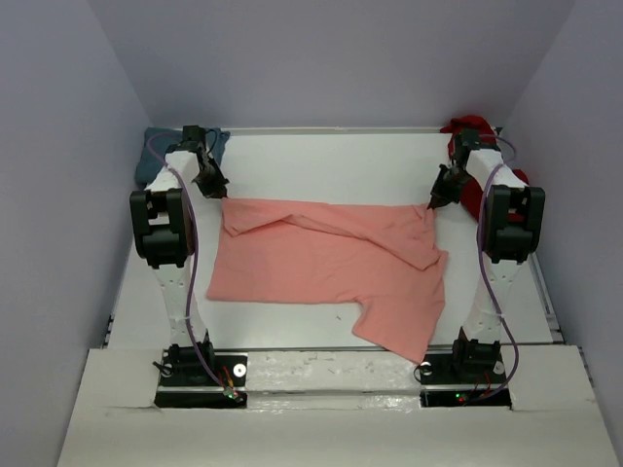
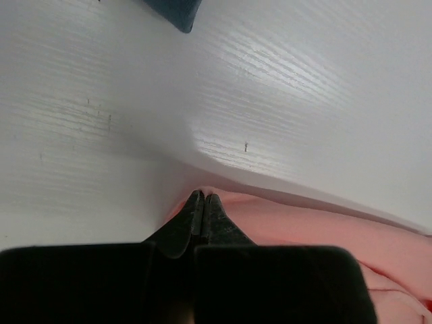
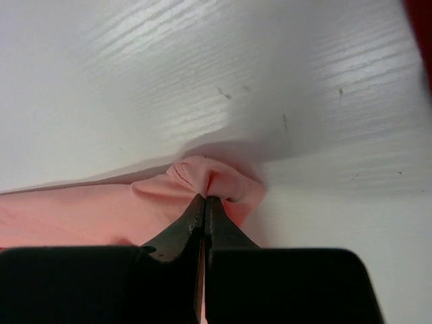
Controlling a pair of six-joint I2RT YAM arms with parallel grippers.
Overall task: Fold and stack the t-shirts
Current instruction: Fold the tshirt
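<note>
The salmon-pink t-shirt [image 1: 321, 263] lies spread and wrinkled across the middle of the table, one part hanging toward the near right. My left gripper [image 1: 218, 192] is shut on its far left corner [image 2: 283, 223], with the cloth edge raised off the table. My right gripper [image 1: 432, 202] is shut on a bunched fold at its far right corner [image 3: 209, 179]. The teal t-shirt [image 1: 154, 156] sits crumpled at the far left corner behind my left arm, and a tip of it shows in the left wrist view [image 2: 177, 10]. The dark red t-shirt [image 1: 469, 136] lies bunched at the far right corner.
The white table [image 1: 331, 165] is bounded by lilac walls at the back and both sides. The arm bases [image 1: 200, 375] stand on a raised white ledge at the near edge. The dark red cloth shows at the right wrist view's edge [image 3: 422, 27].
</note>
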